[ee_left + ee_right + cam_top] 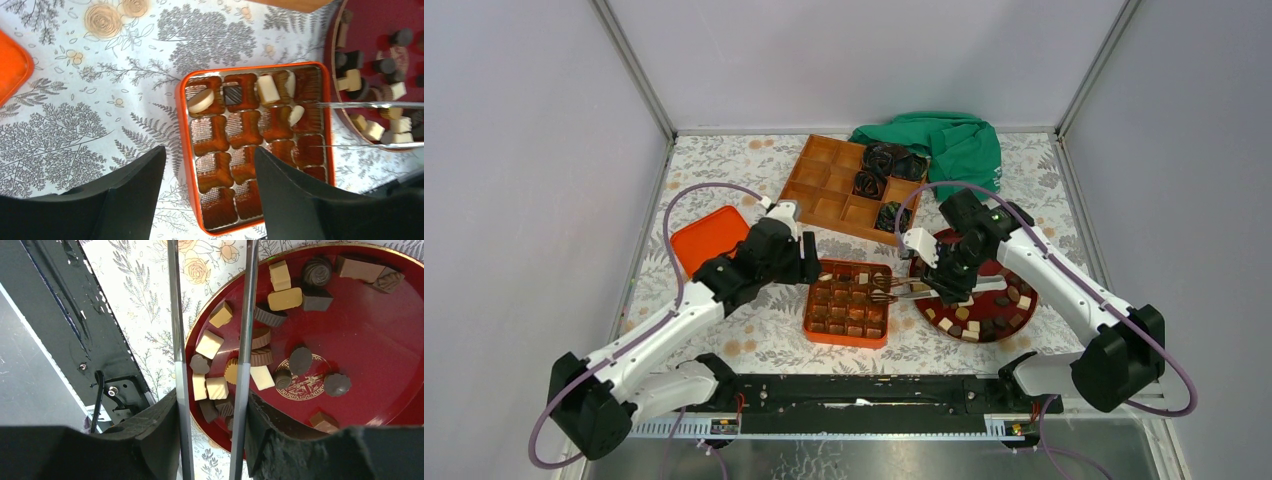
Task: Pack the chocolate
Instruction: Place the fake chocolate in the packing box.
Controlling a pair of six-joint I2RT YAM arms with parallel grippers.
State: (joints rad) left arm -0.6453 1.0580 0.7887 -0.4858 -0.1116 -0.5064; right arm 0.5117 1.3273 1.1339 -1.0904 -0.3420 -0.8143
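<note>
Our left gripper has its black jaws wide w/ nothing btwn them, just above the shiny orange square box. Our right gripper pinches long thin silver metal tongs. The tong tips sit apart over the box, and we can't tell if the cream bit by one tip is held. The small chocolate pieces, brown, tan & cream, cubes & round lumps, lie mostly on the smooth round dark-red plate. A few sit in the box's ribbed brown cups. We think each is light, hard but easy to dent, a bit slippy, so pinch the flat sides gently.
</note>
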